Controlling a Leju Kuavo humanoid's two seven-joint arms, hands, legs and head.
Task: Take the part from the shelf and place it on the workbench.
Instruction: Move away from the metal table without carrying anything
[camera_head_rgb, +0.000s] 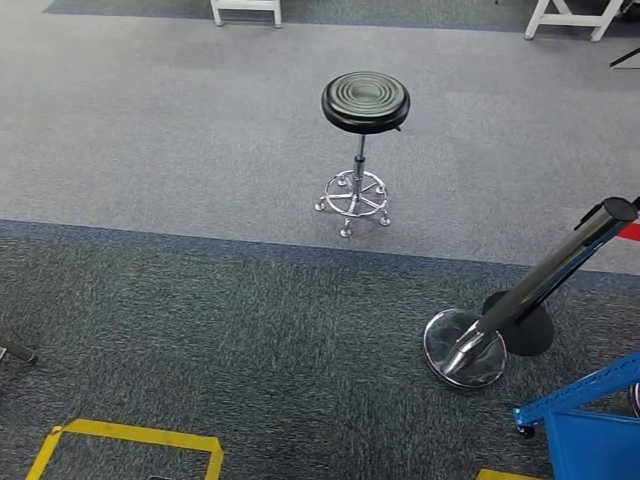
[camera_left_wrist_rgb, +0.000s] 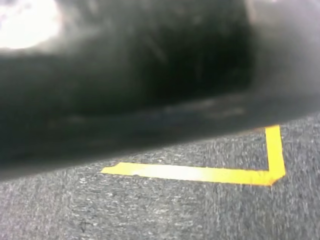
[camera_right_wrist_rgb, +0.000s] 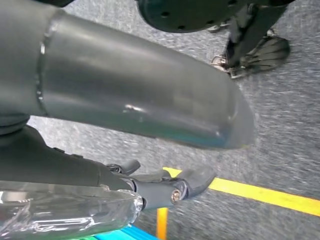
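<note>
Well, the robot is in mid-walk across grey carpet, and the best move is a right turn toward the blue shelf with both arms tucked in. The black round-seated stool on a chrome ringed base (camera_head_rgb: 365, 102) stands straight ahead. Nearer than the stool and to its right, a leaning chrome barrier post on a round base (camera_head_rgb: 528, 290) and the blue metal shelf stand close together, and the robot should turn toward the shelf. Yellow floor tape (camera_head_rgb: 128, 433) marks a box nearer than the stool, to its left. The right hand (camera_right_wrist_rgb: 166, 185) has dark fingers stretched nearly straight, with a glossy clear-looking shape (camera_right_wrist_rgb: 68, 212) against them. Whether that is the part, or is held, cannot be told. The left hand (camera_left_wrist_rgb: 132, 75) is a dark blur, its fingers unreadable.
</note>
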